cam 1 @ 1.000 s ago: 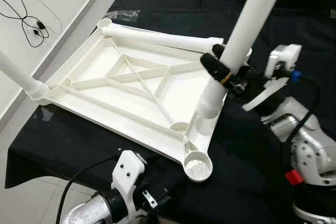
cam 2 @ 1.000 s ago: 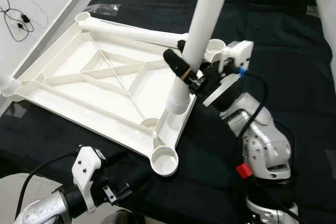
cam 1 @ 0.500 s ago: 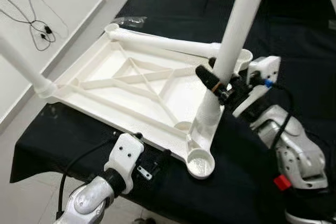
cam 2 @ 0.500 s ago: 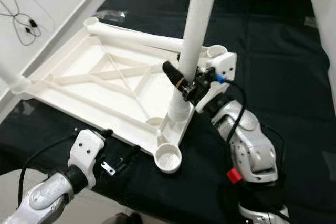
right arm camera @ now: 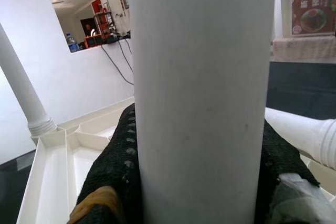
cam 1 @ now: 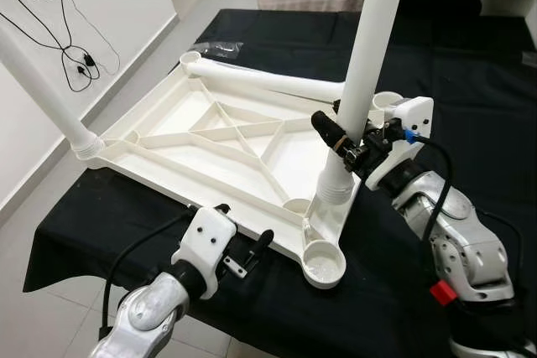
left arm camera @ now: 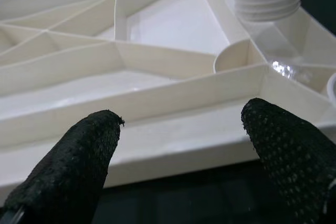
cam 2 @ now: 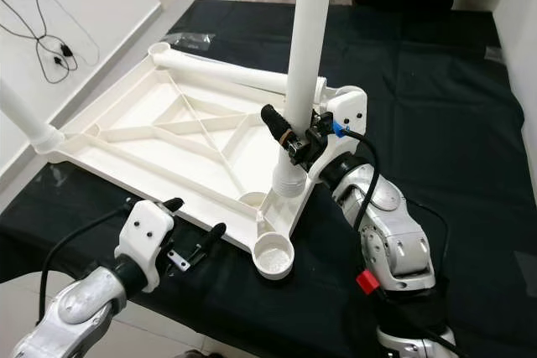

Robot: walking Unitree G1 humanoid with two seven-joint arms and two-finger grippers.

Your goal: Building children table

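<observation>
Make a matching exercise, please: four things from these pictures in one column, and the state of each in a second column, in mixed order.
Things:
1. right gripper
2. left gripper
3. lying table leg
4. nearest corner socket

States:
A. open, at the near edge of the tabletop
B. empty
C. resting flat across the far side
D. shut on the upright table leg

Pairs: 1-D, 2-A, 3-C, 4-B

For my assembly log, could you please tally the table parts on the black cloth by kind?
Tabletop, upside down: 1
Legs: 3 (one standing at the left corner, one lying along the far edge, one upright in the right gripper)
Total: 4
</observation>
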